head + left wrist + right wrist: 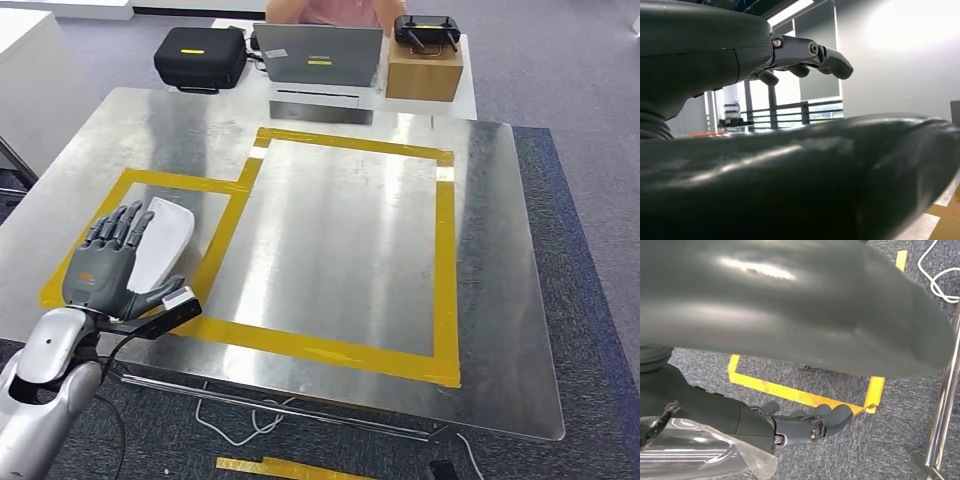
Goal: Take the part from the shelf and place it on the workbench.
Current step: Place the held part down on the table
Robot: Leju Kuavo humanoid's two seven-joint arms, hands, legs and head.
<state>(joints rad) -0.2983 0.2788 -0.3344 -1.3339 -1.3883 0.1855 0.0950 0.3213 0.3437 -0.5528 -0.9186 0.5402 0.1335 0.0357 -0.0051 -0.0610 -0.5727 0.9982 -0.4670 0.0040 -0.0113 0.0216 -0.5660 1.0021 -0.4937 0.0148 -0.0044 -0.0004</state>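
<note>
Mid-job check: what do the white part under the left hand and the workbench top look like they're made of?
The white part looks like smooth matte plastic or painted shell: even white, soft rounded edges, no glare; can't be sure which. The workbench top looks like bare sheet metal, probably aluminium or steel: silvery, brushed, with smeared reflections, marked by yellow tape. The left hand rests over the part's near end.

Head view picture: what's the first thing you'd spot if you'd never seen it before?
Probably the dark left hand at the near left, fingers spread over a white part lying on the shiny metal workbench. Next come the yellow tape outlines: a small box around the part and a big one beside it. At the far side sit a grey laptop and a cardboard box.
</note>
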